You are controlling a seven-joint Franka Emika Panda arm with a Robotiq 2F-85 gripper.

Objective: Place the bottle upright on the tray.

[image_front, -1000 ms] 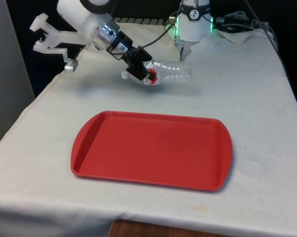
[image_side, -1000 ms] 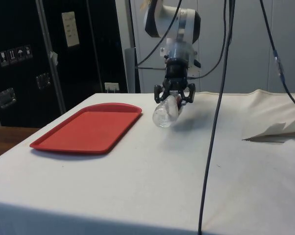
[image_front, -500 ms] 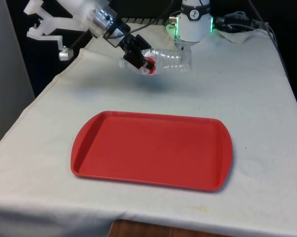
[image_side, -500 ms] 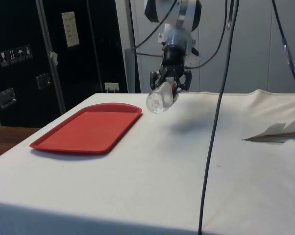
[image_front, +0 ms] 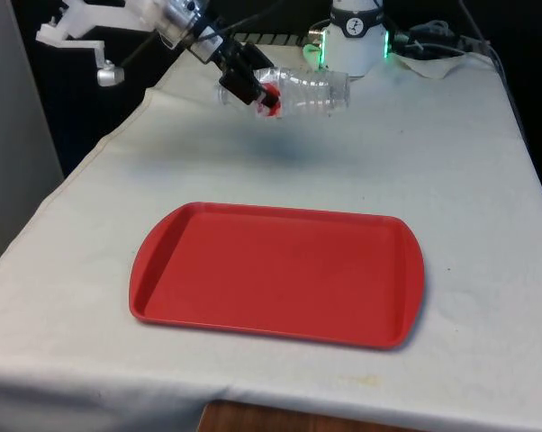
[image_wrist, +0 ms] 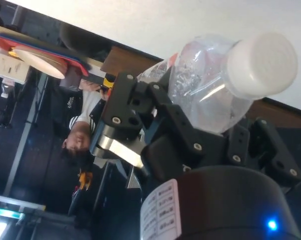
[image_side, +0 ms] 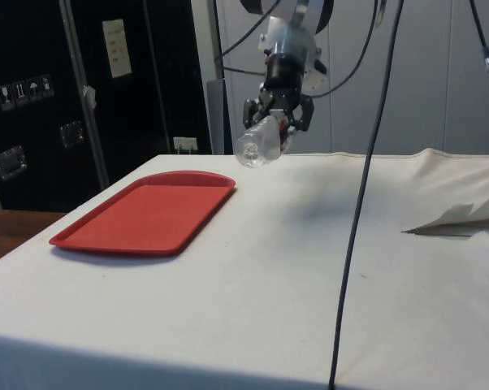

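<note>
The clear bottle (image_front: 298,90) hangs lying sideways in the air, well above the table (image_front: 469,180) and beyond the far edge of the red tray (image_front: 280,270). The gripper (image_front: 246,83) has its fingers (image_wrist: 140,115) clamped on the bottle's body near the middle. Even held near its middle, the bottle could swing or slip while being turned upright, then topple on the tray.
</note>
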